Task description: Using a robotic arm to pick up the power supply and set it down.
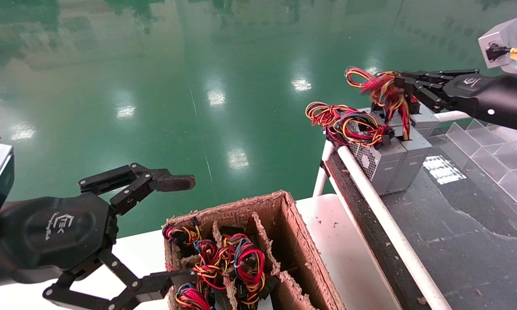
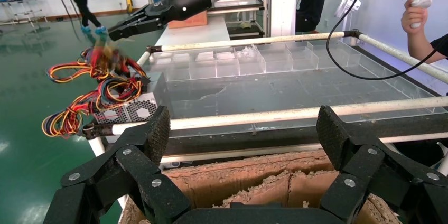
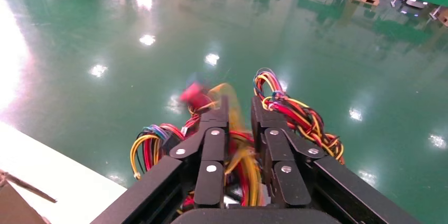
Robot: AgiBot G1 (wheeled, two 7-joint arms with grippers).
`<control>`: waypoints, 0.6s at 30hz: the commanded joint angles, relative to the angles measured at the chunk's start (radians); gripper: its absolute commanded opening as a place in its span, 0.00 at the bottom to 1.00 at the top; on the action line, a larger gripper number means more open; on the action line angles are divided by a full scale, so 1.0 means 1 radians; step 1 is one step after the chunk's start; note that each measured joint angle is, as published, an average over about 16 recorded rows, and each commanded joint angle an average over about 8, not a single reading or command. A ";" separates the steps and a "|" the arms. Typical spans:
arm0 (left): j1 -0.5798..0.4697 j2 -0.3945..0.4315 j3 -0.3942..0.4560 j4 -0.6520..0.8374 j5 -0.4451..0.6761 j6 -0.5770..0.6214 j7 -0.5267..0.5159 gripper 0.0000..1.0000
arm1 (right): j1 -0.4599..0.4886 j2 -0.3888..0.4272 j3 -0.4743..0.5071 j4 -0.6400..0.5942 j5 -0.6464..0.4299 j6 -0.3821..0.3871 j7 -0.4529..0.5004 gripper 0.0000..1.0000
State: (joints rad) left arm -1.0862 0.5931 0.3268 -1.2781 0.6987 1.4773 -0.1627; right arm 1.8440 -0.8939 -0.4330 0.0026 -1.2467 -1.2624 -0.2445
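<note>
Three grey power supply boxes stand at the corner of the dark conveyor table [image 1: 456, 224]. The power supply [image 1: 413, 150] in the middle has its mostly red wire bundle [image 1: 384, 91] standing up and smeared by motion. My right gripper [image 1: 398, 82] hovers at the top of that bundle, its black fingers [image 3: 214, 129] parted only by a narrow gap, with blurred red and yellow wires [image 3: 232, 155] showing through. The left wrist view shows that gripper [image 2: 119, 29] just above the bundle [image 2: 105, 57]. My left gripper [image 1: 183, 230] is wide open and empty over the cardboard box.
A divided cardboard box [image 1: 284, 206] on the white table holds several more wired units [image 1: 241, 262]. A white rail [image 1: 383, 219] edges the conveyor. Clear plastic bins [image 1: 495, 142] line its far side. A person holding a controller [image 2: 422, 18] stands beyond the conveyor.
</note>
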 commanded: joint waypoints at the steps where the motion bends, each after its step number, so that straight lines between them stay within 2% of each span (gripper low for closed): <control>1: 0.000 0.000 0.000 0.000 0.000 0.000 0.000 1.00 | 0.002 0.001 -0.001 -0.001 -0.002 0.002 0.003 1.00; 11: 0.000 0.000 0.000 0.000 0.000 0.000 0.000 1.00 | -0.003 0.023 0.026 0.004 0.040 -0.027 0.001 1.00; 18: 0.000 0.000 0.000 0.001 0.000 0.000 0.000 1.00 | -0.061 0.046 0.043 0.100 0.086 -0.048 0.026 1.00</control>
State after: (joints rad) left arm -1.0862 0.5929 0.3271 -1.2775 0.6984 1.4772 -0.1622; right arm 1.7778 -0.8468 -0.3903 0.1110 -1.1590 -1.3113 -0.2151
